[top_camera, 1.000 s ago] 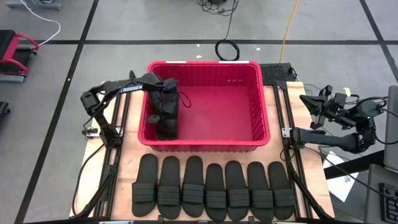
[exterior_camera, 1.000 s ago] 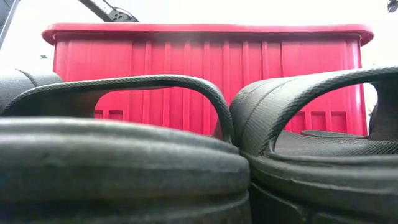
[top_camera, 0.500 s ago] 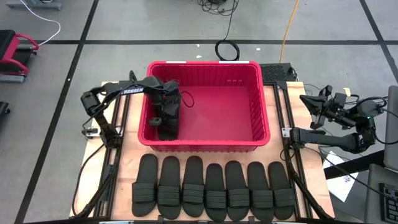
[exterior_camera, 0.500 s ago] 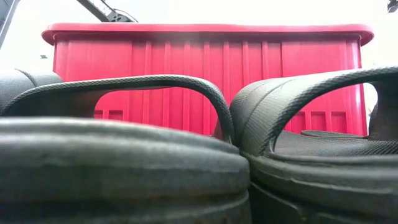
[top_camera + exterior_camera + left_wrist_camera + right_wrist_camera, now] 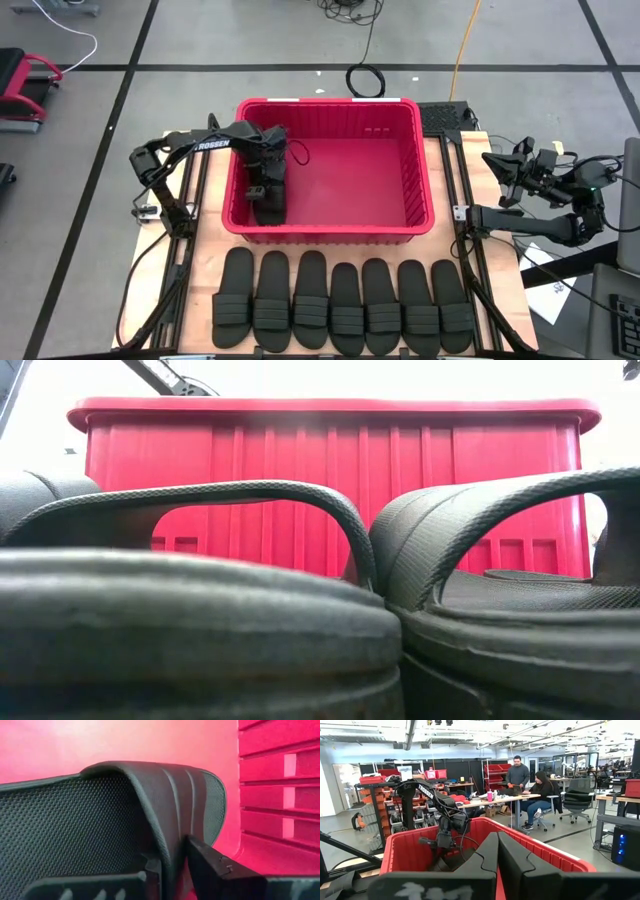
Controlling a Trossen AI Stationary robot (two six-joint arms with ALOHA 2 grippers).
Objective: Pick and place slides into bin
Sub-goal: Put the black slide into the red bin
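The red bin (image 5: pixel 330 236) stands at the table's middle far side; its near wall also shows in the low view (image 5: pixel 330 460). My left gripper (image 5: pixel 262 186) reaches down inside the bin near its left wall, opening around the strap of one black slide (image 5: pixel 270 208). Several more black slides (image 5: pixel 340 302) lie side by side on their soles along the table's near edge, and two of them fill the low view (image 5: pixel 200 630). My right gripper (image 5: pixel 498 163) is shut and empty off the table's right edge, its fingers (image 5: pixel 490 855) pointing at the bin. My left gripper is loosening on the slide's strap, its edge (image 5: pixel 172 837) still between its two fingers, one on the textured inner face and one on the ribbed outer face. The fingers come from above, pointing down into the bin. The slide hangs below them; whether it touches the floor I cannot tell.
The rest of the bin's floor (image 5: pixel 360 180) is bare red plastic. Dark rails (image 5: pixel 465 250) run along both sides of the wooden table. Beyond the table, the right wrist view shows shelves, desks and two people (image 5: pixel 530 780) far off.
My left gripper has gone down deeper into the bin, near its left wall, and has begun to open around the slide's strap. The slide has gone down with it and a little toward the bin's near wall.
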